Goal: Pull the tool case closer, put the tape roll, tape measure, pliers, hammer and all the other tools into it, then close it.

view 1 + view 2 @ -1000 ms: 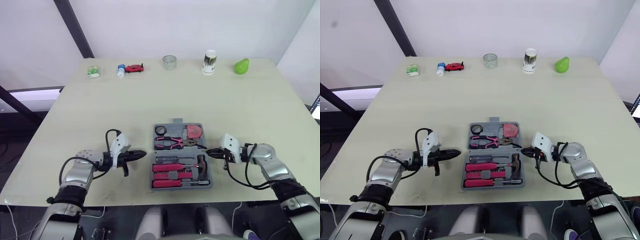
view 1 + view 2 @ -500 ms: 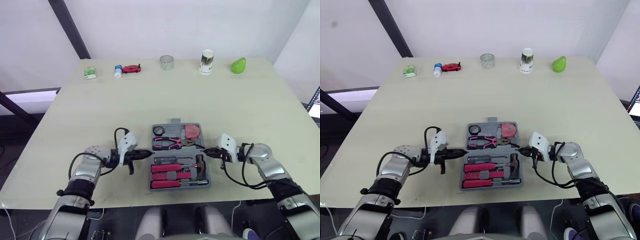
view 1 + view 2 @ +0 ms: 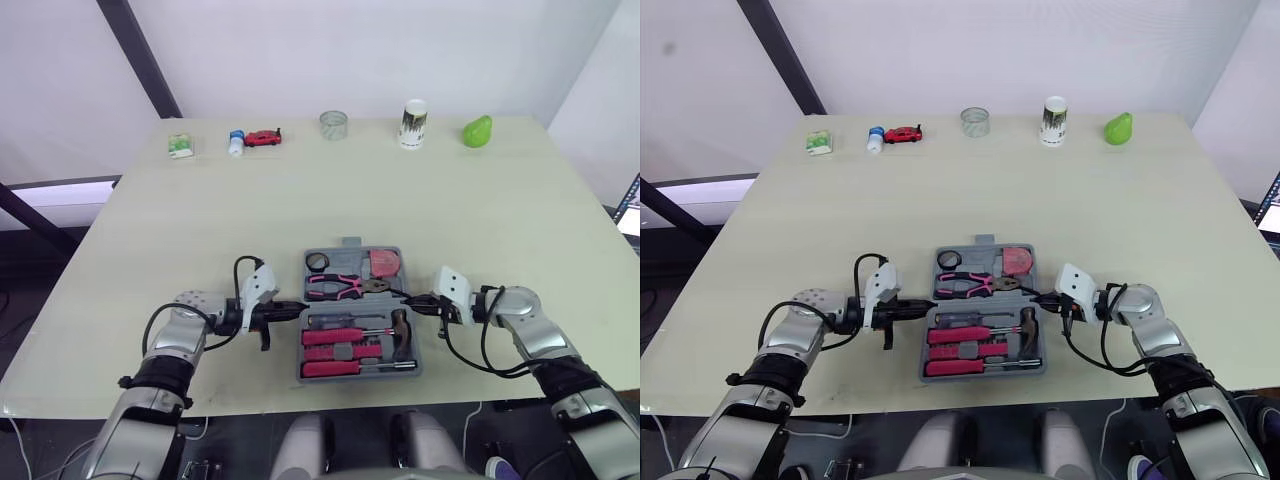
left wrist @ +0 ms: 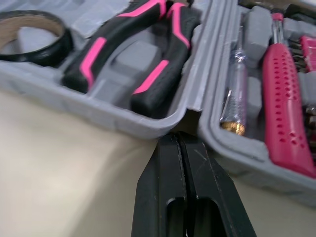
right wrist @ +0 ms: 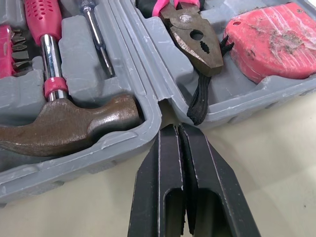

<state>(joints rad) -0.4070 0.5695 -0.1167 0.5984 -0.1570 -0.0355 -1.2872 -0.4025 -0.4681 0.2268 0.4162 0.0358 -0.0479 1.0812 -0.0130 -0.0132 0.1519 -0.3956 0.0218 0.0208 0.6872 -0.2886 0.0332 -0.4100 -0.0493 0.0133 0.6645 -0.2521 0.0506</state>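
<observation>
Both arms had drawn inward: the left claw (image 3: 292, 312) and right claw (image 3: 412, 300), each pressed together, sat at the hinge notches of the open tool case (image 3: 360, 375), at the table's (image 3: 200, 220) near edge. Tape roll (image 3: 319, 262), pliers (image 3: 340, 287), tape measure (image 3: 385, 265) and hammer (image 3: 403, 330) lay inside; only pulling the case closer and closing it seemed left.

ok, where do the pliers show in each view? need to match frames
Left eye: pliers in the far half of the tool case, middle slot.
Right eye: same slot.
Left wrist: pink-black handles, just beyond the left gripper.
Right wrist: metal head, just beyond the right gripper.
Shared landmark: the case's hinge seam.
</observation>
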